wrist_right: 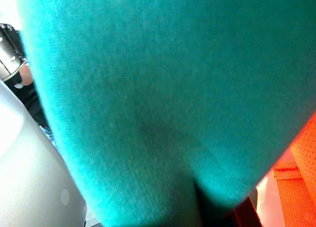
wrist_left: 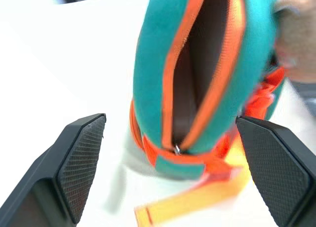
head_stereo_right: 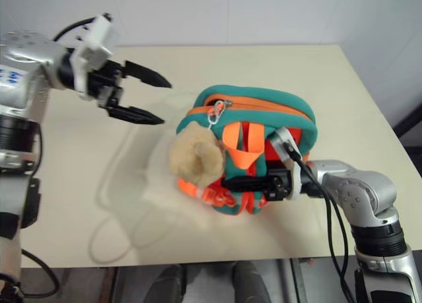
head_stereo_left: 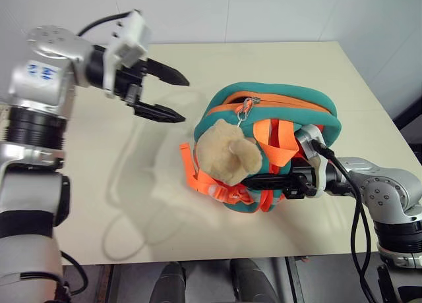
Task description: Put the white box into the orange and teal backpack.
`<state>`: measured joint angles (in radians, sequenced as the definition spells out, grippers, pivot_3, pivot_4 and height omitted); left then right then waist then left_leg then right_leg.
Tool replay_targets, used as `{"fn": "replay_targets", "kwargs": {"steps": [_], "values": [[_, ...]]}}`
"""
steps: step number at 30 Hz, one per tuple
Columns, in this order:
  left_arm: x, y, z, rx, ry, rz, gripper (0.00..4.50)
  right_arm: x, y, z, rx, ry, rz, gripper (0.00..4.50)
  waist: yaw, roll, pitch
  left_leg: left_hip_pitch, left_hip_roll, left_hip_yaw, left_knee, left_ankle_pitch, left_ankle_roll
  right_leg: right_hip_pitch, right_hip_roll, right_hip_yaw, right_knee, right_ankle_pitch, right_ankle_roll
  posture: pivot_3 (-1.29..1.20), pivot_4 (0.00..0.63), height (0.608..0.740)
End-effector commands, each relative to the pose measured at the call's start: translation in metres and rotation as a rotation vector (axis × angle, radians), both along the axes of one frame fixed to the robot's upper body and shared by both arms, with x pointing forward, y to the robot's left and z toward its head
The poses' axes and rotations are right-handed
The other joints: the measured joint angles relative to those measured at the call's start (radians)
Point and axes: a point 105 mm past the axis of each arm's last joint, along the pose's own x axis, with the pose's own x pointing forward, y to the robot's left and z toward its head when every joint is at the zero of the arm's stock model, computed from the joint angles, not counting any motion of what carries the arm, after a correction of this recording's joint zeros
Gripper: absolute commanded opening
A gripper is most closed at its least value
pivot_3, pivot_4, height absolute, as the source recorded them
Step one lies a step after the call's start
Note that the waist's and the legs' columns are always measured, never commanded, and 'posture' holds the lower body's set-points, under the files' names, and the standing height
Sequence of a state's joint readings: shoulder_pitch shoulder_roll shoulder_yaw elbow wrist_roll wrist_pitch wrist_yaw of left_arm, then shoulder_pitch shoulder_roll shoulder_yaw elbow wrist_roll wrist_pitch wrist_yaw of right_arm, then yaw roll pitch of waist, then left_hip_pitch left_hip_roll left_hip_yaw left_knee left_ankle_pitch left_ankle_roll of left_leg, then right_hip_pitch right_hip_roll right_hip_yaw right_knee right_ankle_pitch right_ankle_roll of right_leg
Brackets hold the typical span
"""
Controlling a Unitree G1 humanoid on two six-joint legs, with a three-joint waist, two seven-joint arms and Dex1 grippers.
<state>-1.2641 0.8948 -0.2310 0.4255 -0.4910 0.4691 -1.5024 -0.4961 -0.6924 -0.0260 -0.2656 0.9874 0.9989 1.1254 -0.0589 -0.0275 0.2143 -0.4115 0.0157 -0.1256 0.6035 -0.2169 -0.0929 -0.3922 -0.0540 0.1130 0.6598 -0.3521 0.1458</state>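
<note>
A: So, the cream bench [head_stereo_left: 277, 66] carries the orange and teal backpack [head_stereo_left: 283, 109], just right of the left claw [head_stereo_left: 163, 93], whose empty fingers stand wide apart.

B: And the right claw [head_stereo_left: 285, 183]?

A: Clamped shut on the backpack's front. The zip gapes; the white box isn't visible, likely inside. If that pinch slackens, the bag could slump and spill it.

B: Any lettering?

A: None readable.

The worktop [head_stereo_left: 277, 66] is a cream, smooth surface with a sharp far corner, and it stands close to a white wall [head_stereo_left: 264, 13] with thin seams. Soft light makes faint shadows on it, and beside its near edge a grey floor [head_stereo_left: 412, 79] is visible.
</note>
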Motion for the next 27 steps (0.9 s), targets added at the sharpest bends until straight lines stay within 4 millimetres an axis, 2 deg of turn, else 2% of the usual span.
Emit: {"fn": "replay_targets", "kwargs": {"steps": [1, 4, 9, 13, 17, 22, 27], "values": [[-0.038, -0.005, 0.022, -0.034, 0.012, -0.192, 4.49, -0.002, 0.003, 0.003, 0.011, -0.017, 0.024, 0.00, 0.003, 0.000, 0.000, 0.000, 0.000, 0.000, 0.000, 0.000, 0.000, 0.000, 0.000, 0.000, 0.000, 0.000, 0.000, 0.00, 0.150, 0.740], [-0.057, -0.012, 0.027, -0.058, 0.049, -0.267, 4.49, -0.002, 0.003, 0.003, 0.011, -0.016, 0.026, 0.00, 0.005, 0.000, 0.000, 0.000, 0.000, 0.000, 0.001, 0.000, 0.000, 0.001, 0.000, 0.000, 0.000, 0.000, 0.000, 0.00, 0.150, 0.740], [-0.081, -0.024, 0.011, -0.010, 0.101, -0.355, 4.49, -0.001, 0.003, 0.003, 0.010, -0.016, 0.028, 0.00, -0.002, 0.000, 0.000, 0.001, 0.000, 0.000, 0.001, 0.000, 0.000, 0.001, 0.000, 0.000, 0.001, 0.000, 0.000, 0.00, 0.150, 0.740], [-0.092, -0.031, 0.003, 0.001, 0.139, -0.398, 4.49, 0.000, 0.004, 0.003, 0.012, -0.018, 0.032, 0.00, 0.000, 0.000, 0.000, 0.002, 0.001, 0.000, 0.001, 0.000, 0.000, 0.001, 0.002, 0.001, 0.002, 0.000, 0.000, 0.00, 0.150, 0.740], [-0.095, -0.040, -0.007, 0.028, 0.147, -0.432, 4.49, 0.001, 0.005, 0.002, 0.014, -0.018, 0.033, 0.00, 0.001, 0.000, 0.000, 0.002, 0.001, 0.000, 0.002, 0.000, 0.000, 0.002, 0.002, 0.001, 0.001, 0.000, 0.000, 0.00, 0.150, 0.740], [-0.088, -0.048, -0.022, 0.083, 0.118, -0.428, 4.49, 0.002, 0.007, 0.002, 0.019, -0.021, 0.037, 0.00, 0.002, 0.000, 0.000, 0.002, 0.001, 0.001, 0.002, 0.000, 0.000, 0.002, 0.002, 0.001, 0.001, 0.000, 0.000, 0.00, 0.150, 0.740], [-0.069, -0.066, -0.031, 0.081, -0.031, -0.381, 4.49, 0.001, 0.008, 0.003, 0.027, -0.024, 0.038, 0.00, 0.005, 0.000, 0.000, 0.002, 0.001, 0.000, 0.002, 0.000, 0.000, 0.002, 0.002, 0.001, 0.001, 0.000, -0.001, 0.00, 0.150, 0.740]]}}
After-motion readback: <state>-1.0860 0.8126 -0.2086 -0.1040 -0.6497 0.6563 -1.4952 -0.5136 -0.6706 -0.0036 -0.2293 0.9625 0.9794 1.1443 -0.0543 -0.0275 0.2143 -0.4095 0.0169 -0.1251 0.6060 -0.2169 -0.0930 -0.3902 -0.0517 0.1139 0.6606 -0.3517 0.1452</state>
